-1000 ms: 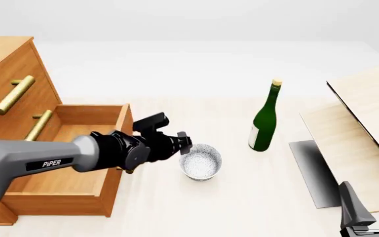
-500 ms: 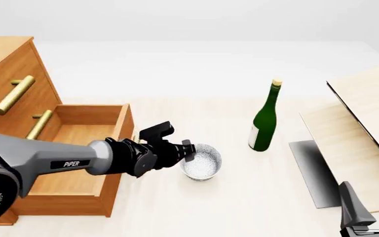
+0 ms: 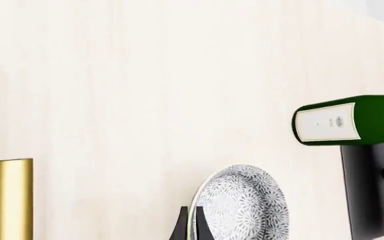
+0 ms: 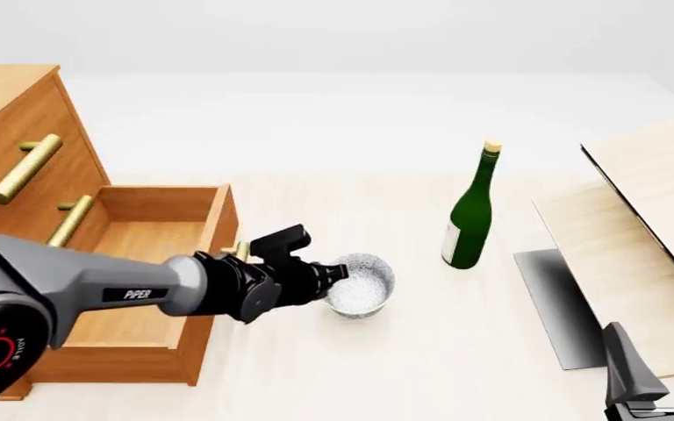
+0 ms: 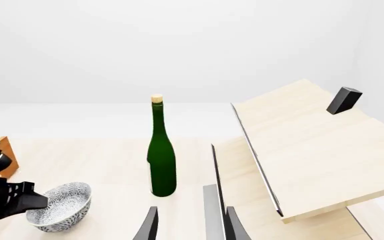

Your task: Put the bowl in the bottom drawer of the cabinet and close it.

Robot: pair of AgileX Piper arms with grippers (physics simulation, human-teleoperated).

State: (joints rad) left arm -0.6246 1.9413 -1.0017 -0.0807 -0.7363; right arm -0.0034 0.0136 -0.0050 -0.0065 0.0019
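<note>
- Front view: the right claw (image 4: 662, 368) waits at the surface's (image 4: 431, 351) near right corner, jaws parted, empty.
- The left claw (image 4: 334, 274) pinches the bowl's (image 4: 361, 285) left rim, seemingly gripping it for lifting into the open bottom drawer (image 4: 126, 298) just beside.
- Farther back stands a green bottle (image 4: 472, 210); the backdrop is plain white.

The left gripper (image 4: 334, 273) is dropping lower and pushing forward onto the bowl (image 4: 361, 285). Its fingers are now straddling the bowl's left rim.
</note>
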